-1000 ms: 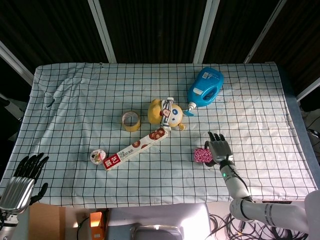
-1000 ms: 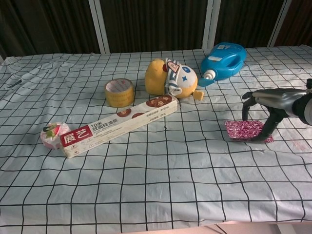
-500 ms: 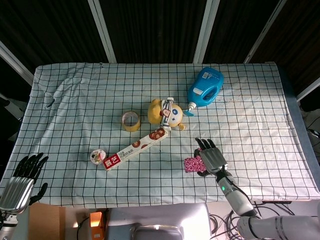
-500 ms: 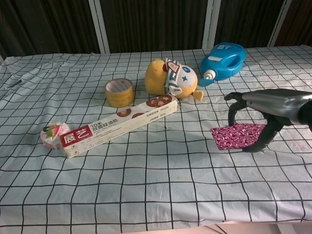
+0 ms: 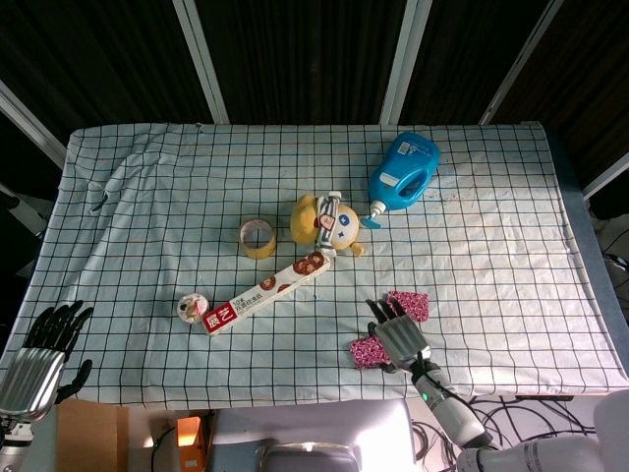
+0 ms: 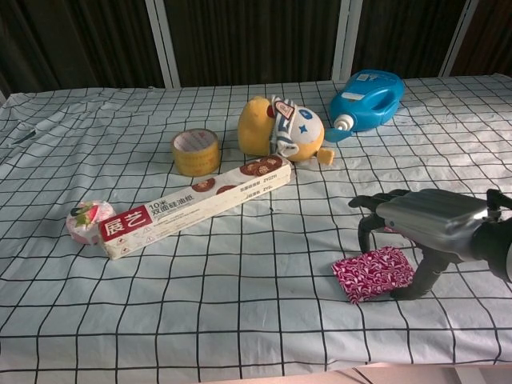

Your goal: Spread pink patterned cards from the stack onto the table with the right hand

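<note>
Card stack (image 6: pixel 373 274) lengthwise left-right

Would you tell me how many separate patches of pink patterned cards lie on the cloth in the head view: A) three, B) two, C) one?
B: one pink card lies beyond the right hand, and another pink bunch sits beside that hand toward the near table edge.
</note>
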`<control>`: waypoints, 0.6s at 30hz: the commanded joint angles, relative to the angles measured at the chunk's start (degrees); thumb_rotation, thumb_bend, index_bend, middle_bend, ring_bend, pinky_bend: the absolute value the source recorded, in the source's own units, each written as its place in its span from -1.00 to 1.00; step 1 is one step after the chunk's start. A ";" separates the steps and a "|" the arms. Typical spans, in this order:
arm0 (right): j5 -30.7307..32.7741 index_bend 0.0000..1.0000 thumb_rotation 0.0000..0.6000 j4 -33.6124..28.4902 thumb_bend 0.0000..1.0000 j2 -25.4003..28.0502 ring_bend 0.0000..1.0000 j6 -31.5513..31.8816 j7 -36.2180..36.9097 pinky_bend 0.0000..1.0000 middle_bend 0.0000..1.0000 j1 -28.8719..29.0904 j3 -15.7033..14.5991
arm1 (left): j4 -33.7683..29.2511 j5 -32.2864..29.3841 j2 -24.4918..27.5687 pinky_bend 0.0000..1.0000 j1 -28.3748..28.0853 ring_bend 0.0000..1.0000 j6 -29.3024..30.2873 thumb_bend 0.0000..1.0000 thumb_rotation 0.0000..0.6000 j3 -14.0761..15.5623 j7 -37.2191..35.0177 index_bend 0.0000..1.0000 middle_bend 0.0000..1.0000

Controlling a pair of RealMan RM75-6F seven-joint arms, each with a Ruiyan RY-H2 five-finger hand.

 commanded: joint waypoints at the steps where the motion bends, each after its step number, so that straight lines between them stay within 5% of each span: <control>1: 0.77 -0.49 1.00 -0.93 -0.70 1.19 -1.00 -0.94 -0.24 -1.00 -1.00 0.17 0.05 | -0.06 0.09 0.13 -0.97 -0.05 -1.00 -0.13 -0.16 1.00 0.09 -0.37 -1.00 -0.97; 8: 1.45 -0.60 1.00 -2.23 -0.70 4.56 -1.00 -0.02 1.62 -1.00 -1.00 -0.24 2.11 | -0.04 0.14 0.04 -0.97 0.07 -1.00 0.08 -0.16 1.00 0.07 -0.22 -1.00 -0.97; 18: 8.07 -0.51 1.00 2.99 -0.70 7.04 -1.00 -1.92 5.87 -1.00 -1.00 0.07 7.34 | -0.09 0.09 -0.20 -0.97 -0.05 -1.00 -0.16 -0.16 1.00 -0.02 0.20 -1.00 -0.97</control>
